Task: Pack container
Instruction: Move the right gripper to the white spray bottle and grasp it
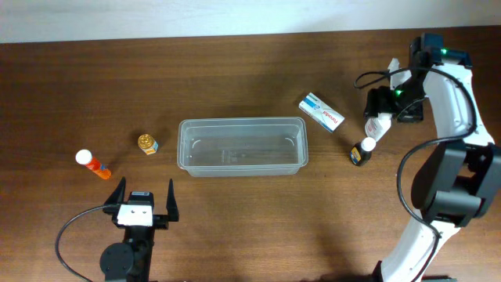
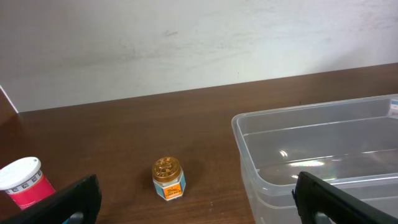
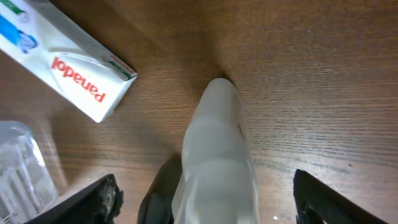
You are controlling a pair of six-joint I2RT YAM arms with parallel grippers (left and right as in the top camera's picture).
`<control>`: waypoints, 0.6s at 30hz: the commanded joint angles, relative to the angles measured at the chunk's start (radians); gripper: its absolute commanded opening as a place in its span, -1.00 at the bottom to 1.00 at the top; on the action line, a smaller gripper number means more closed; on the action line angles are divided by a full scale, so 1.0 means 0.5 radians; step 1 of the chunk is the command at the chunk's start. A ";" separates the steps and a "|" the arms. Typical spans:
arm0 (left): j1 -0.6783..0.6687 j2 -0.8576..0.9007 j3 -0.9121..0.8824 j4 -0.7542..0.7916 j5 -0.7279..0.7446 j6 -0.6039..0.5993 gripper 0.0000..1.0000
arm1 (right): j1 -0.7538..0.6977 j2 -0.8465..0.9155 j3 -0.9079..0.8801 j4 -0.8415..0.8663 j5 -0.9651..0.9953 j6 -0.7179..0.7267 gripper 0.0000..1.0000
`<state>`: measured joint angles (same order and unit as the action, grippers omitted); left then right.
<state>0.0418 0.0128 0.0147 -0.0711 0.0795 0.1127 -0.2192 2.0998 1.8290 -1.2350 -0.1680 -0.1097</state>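
Note:
The clear plastic container [image 1: 185, 149] sits empty at the table's middle; its near corner shows in the left wrist view [image 2: 247, 152]. My left gripper [image 1: 145, 205] is open and empty near the front edge, left of the container [image 2: 199, 208]. My right gripper [image 1: 383, 106] is open at the far right, its fingers wide on either side of a white bottle [image 1: 378, 126] without touching it. That bottle fills the middle of the right wrist view [image 3: 217, 155], between the fingers [image 3: 208, 202]. A white Panadol box [image 1: 321, 112] lies just left of it [image 3: 68, 68].
A small gold-lidded jar [image 1: 147, 144] [image 2: 168, 179] stands left of the container. An orange bottle with a white cap [image 1: 92, 164] lies further left [image 2: 25, 183]. A small dark bottle with a yellow label [image 1: 360, 152] stands near the white bottle.

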 commanded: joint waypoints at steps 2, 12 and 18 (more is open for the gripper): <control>0.014 -0.014 -0.011 -0.002 0.021 0.018 0.99 | 0.009 0.063 0.030 0.015 -0.024 -0.021 0.54; 0.014 -0.014 -0.011 -0.002 0.021 0.018 0.99 | 0.009 0.115 0.026 0.077 0.023 -0.032 0.18; 0.014 -0.014 -0.011 -0.002 0.021 0.018 0.99 | 0.009 0.116 0.026 0.101 0.131 -0.035 -0.16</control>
<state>0.0418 0.0128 0.0147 -0.0711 0.0799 0.1127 -0.2192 2.1464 1.8290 -1.1912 -0.1398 -0.1196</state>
